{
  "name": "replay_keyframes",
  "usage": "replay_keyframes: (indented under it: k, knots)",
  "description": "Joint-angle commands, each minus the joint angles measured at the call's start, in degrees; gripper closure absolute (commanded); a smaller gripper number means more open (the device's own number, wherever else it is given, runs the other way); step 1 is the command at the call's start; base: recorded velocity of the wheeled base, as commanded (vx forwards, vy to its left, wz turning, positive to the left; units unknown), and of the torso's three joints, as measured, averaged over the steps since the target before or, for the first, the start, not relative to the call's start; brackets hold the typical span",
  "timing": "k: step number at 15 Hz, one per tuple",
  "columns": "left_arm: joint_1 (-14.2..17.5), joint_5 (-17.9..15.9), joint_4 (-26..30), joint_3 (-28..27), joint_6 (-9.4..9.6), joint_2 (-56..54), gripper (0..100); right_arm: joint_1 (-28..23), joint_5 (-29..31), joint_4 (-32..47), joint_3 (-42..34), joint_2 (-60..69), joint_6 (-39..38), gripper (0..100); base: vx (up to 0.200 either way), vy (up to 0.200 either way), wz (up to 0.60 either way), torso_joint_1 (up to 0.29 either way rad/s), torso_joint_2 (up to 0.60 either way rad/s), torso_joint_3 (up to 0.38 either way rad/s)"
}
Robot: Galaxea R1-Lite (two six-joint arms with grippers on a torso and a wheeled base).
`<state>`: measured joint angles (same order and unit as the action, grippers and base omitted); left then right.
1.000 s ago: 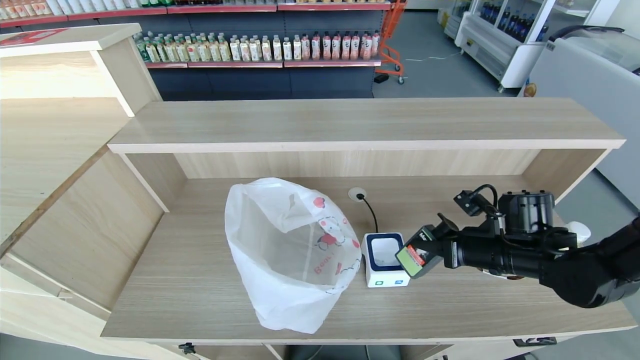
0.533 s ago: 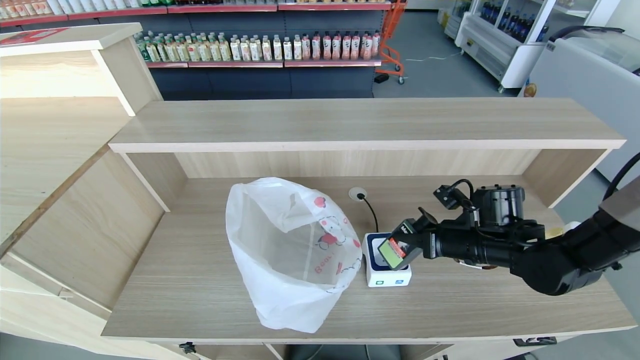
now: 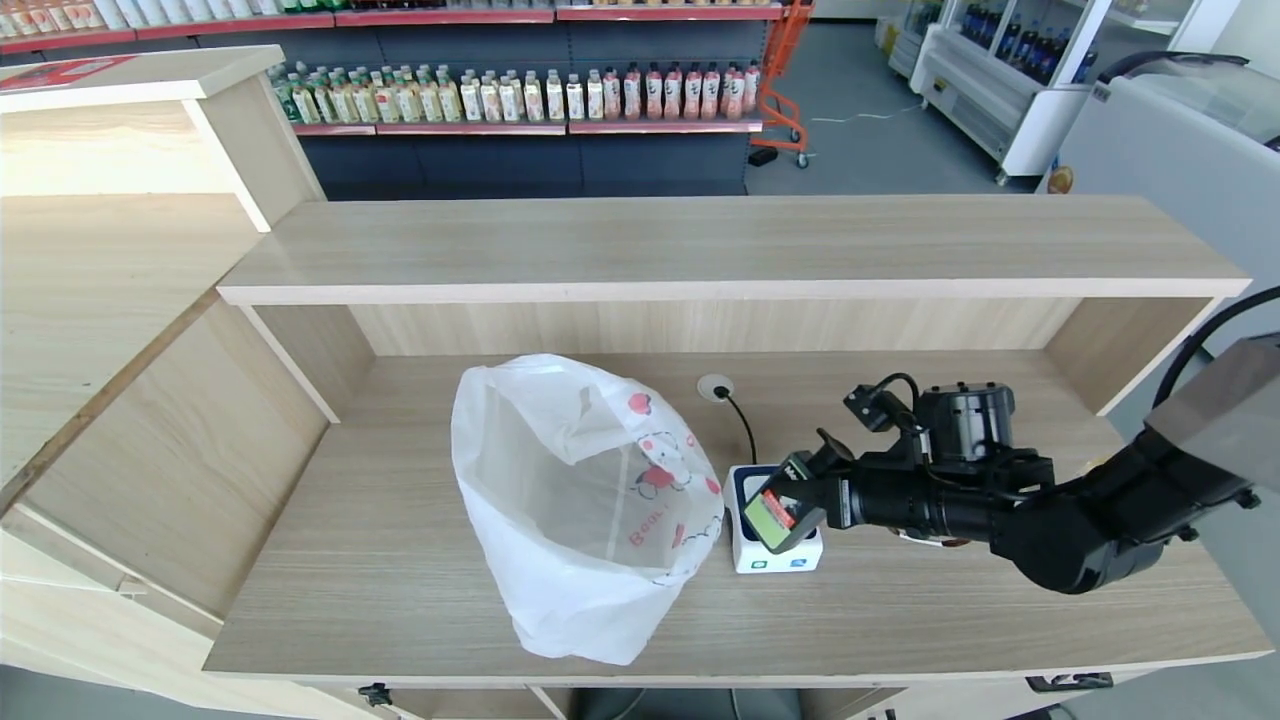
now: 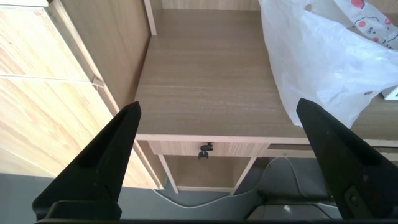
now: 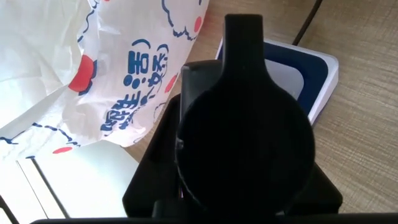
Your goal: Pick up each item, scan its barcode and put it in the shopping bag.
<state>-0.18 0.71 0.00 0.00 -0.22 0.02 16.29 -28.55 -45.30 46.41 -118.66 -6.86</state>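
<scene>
My right gripper [image 3: 792, 497] is shut on a small flat packet [image 3: 776, 519] with a green and red face, held tilted just above the white and blue barcode scanner [image 3: 775, 557]. In the right wrist view the dark packet [image 5: 242, 134] hides most of the scanner [image 5: 311, 74]. The white shopping bag [image 3: 580, 500] with red cartoon prints stands open on the counter just left of the scanner, and its printed side [image 5: 118, 68] fills the area beside the packet. My left gripper [image 4: 221, 162] hangs open off the counter's near left edge, holding nothing.
A black cable [image 3: 742, 425] runs from the scanner back to a round grommet [image 3: 714, 387]. The counter [image 3: 900, 610] is walled by a raised back ledge [image 3: 700, 250] and side panels. Shop shelves with bottles stand behind.
My right arm has carried the packet leftward, from beside the scanner's right edge to over its top. The bag and the left arm have stayed put.
</scene>
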Motion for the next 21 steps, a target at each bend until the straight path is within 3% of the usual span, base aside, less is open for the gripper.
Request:
replay_keyframes:
  k: [1,8,11,12,13,16,21]
  knots:
    - [0.01,0.08,0.0,0.0,-0.04,-0.02,0,-0.03,0.07,0.04,0.17,-0.52,0.01,100,0.0,0.0,0.0,0.0,0.0,0.0]
    - [0.01,0.0,0.0,0.0,-0.04,-0.02,0,-0.2,1.92,-2.07,0.0,-0.16,-0.26,100,0.0,0.0,0.0,0.0,0.0,0.0]
    - [0.01,0.0,0.0,0.0,-0.04,-0.02,0,-3.19,2.01,-0.67,0.08,16.71,-12.21,100,0.0,0.0,0.0,0.0,0.0,0.0]
    - [0.01,0.0,0.0,0.0,-0.04,-0.02,0,-3.19,2.01,-0.67,0.08,16.71,-12.21,100,0.0,0.0,0.0,0.0,0.0,0.0]
    - [0.01,0.0,0.0,0.0,-0.04,-0.02,0,-8.64,2.27,9.18,-1.32,28.49,-7.37,100,0.0,0.0,0.0,0.0,0.0,0.0]
    - [0.01,0.0,0.0,0.0,-0.04,-0.02,0,-14.79,5.79,10.41,-7.74,30.68,9.5,100,0.0,0.0,0.0,0.0,0.0,0.0]
    - [0.01,0.0,0.0,0.0,-0.04,-0.02,0,-11.28,6.31,3.64,-14.07,32.0,10.29,100,0.0,0.0,0.0,0.0,0.0,0.0]
